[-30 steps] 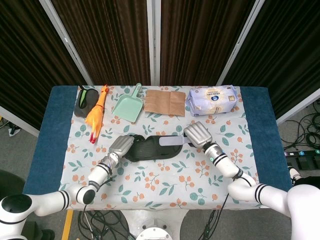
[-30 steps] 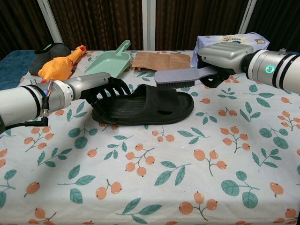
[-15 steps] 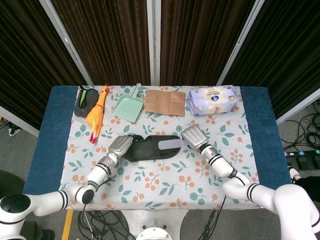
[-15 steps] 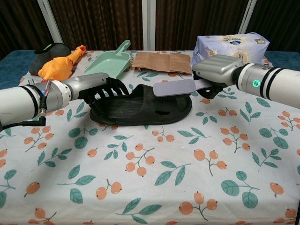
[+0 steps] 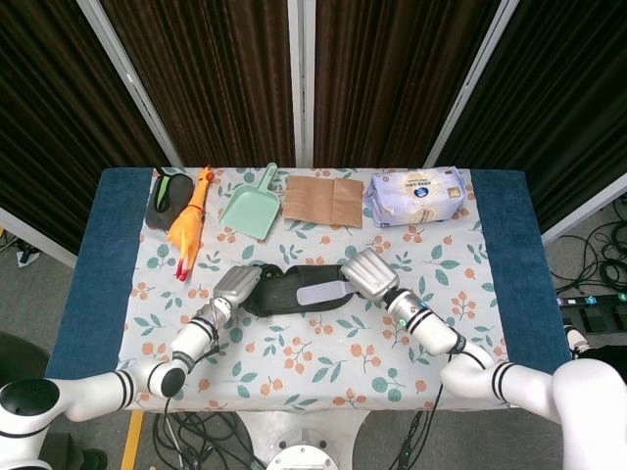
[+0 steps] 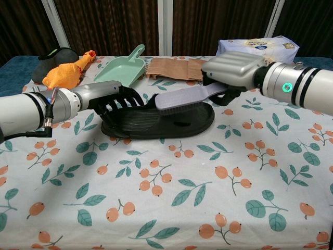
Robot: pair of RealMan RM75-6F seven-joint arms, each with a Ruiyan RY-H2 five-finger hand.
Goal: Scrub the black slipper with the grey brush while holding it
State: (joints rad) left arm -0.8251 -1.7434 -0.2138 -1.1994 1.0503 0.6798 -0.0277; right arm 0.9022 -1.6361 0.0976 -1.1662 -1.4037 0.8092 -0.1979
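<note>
So mid-scrub: left hand [image 6: 106, 94] grips black slipper [image 6: 156, 119], right hand [image 6: 231, 70] holds grey brush [image 6: 179, 100] on it. Next stroke needs steady pressure.

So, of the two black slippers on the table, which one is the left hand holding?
The black slipper at the table's middle, gripped by the left hand under the grey brush. The other slipper lies untouched at the far left corner.

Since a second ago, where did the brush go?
The right hand slid the grey brush leftward along the black slipper, from its right end toward the middle. The left hand still holds the slipper's left end; the slipper barely moved.
</note>
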